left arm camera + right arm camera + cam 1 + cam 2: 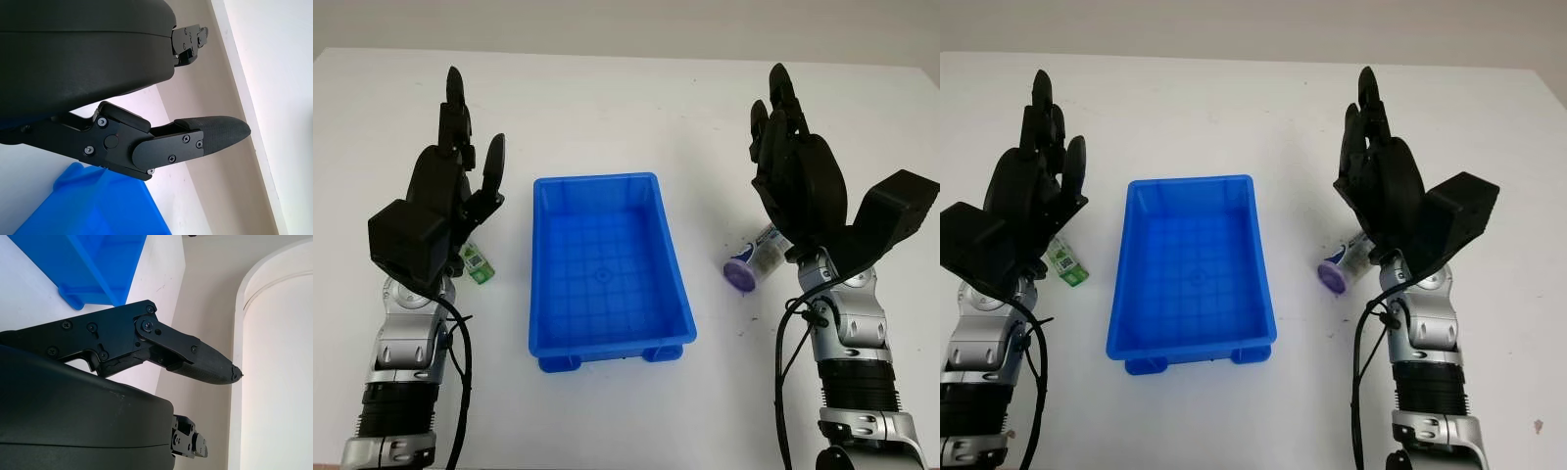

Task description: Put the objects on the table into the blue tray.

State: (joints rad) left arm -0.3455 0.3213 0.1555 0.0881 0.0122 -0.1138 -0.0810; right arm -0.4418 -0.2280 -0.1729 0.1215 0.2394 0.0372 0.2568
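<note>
An empty blue tray (540,294) sits mid-table. Left of it lies a small green-and-white packet (479,264), partly hidden under my left hand (460,147), which is raised above the table and open. Right of the tray lies a small bottle with a purple cap (749,262) on its side, half covered by my right hand (788,127), also raised and open. A corner of the tray (93,205) appears in the left wrist view beside one black finger (215,134). The right wrist view catches the tray's base (93,269) beyond a finger (200,360).
The white table (626,108) stretches behind and in front of the tray. Its far edge meets a beige wall at the top.
</note>
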